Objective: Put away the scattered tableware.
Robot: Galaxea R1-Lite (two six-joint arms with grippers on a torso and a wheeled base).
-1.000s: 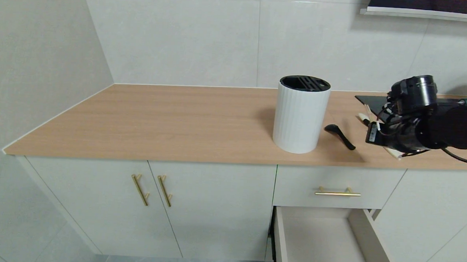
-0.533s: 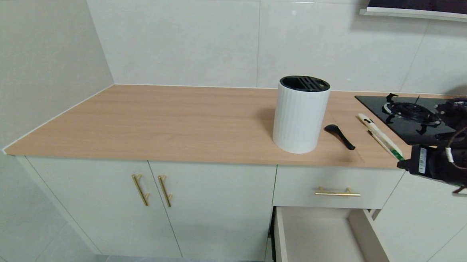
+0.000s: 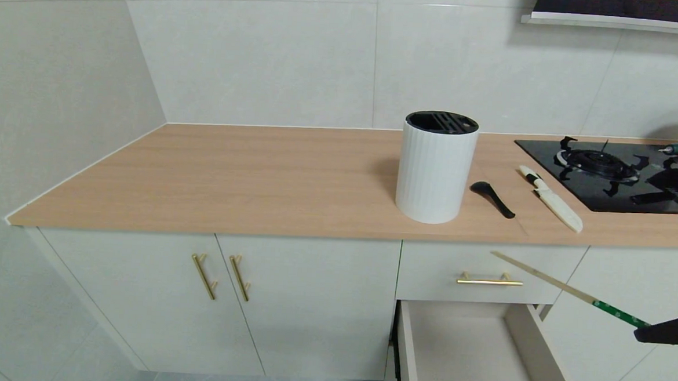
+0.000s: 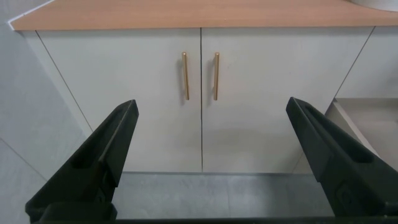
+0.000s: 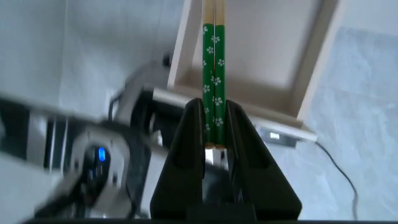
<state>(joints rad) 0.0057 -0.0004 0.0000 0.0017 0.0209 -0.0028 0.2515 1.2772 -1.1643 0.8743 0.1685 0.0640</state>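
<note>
I count one white holder (image 3: 436, 169), with one black spoon (image 3: 492, 198) and one white knife (image 3: 550, 198) to its right, and below that holder one open drawer (image 3: 533, 346), two green-ended chopsticks (image 5: 214, 81) and three gold handles (image 3: 490, 279).

Counter (image 3: 258, 174): wood-grain, matt. Holder (image 3: 434, 178) on it: white, ribbed, matt, plastic-looking, with a black slotted top. Right of holder: spoon (image 3: 492, 197) in glossy black, knife (image 3: 550, 198) in smooth white, hob (image 3: 583, 180) of glossy black glass. Chopsticks (image 5: 211, 74): pale wood, ends painted green with white flowers. Below holder: cabinet handles (image 3: 490, 280) brass-look metal, fronts matt off-white. Right gripper (image 5: 212, 106): matt black plastic.
</note>
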